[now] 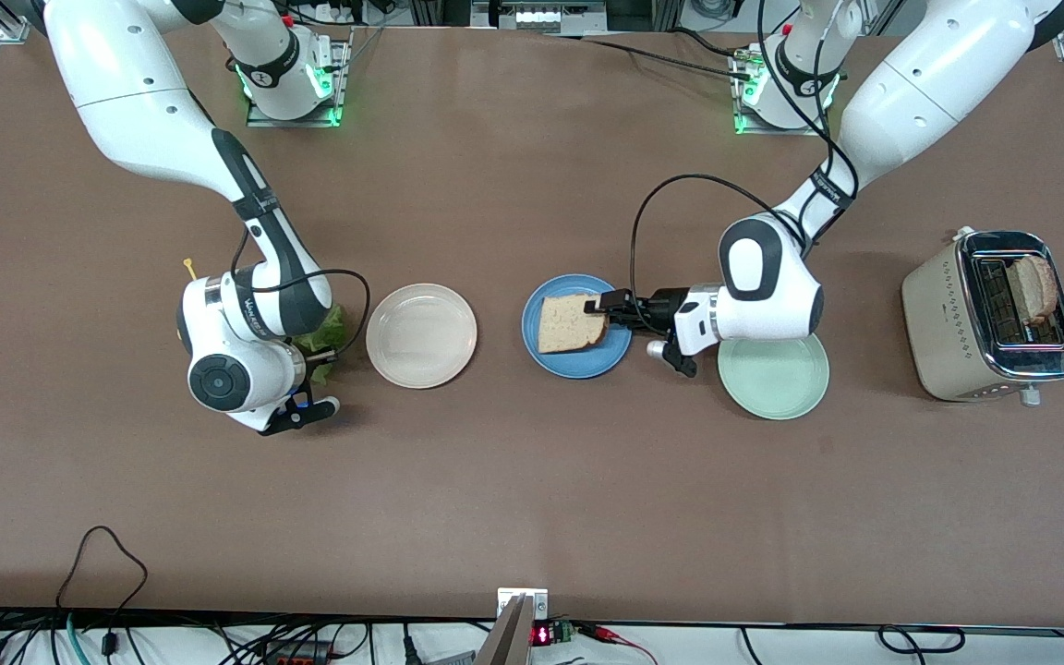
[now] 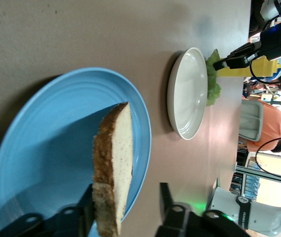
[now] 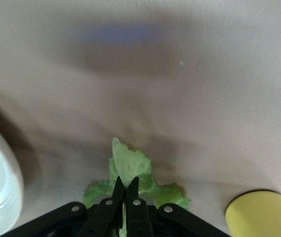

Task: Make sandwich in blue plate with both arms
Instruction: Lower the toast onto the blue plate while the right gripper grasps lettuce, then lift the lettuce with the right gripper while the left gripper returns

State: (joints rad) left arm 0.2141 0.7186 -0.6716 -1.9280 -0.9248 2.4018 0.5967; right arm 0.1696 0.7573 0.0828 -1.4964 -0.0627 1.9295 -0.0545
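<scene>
The blue plate (image 1: pixel 578 362) sits mid-table. A bread slice (image 1: pixel 571 323) stands tilted on it, one edge up. My left gripper (image 1: pixel 608 305) is open at that raised edge. In the left wrist view the bread slice (image 2: pixel 113 158) leans against one finger (image 2: pixel 85 207), apart from the other, over the blue plate (image 2: pixel 46 148); the gripper (image 2: pixel 125 197) straddles it. My right gripper (image 1: pixel 320 360) is shut on the green lettuce leaf (image 1: pixel 329 328) beside the beige plate, toward the right arm's end. The right wrist view shows the gripper (image 3: pixel 125 185) pinching the lettuce (image 3: pixel 128 165). A second bread slice (image 1: pixel 1035 286) stands in the toaster.
A beige-white plate (image 1: pixel 421 334) lies between the lettuce and the blue plate. A mint-green plate (image 1: pixel 777 379) lies under the left wrist. The toaster (image 1: pixel 957 314) stands at the left arm's end. A yellow object (image 3: pixel 256 215) sits next to the lettuce.
</scene>
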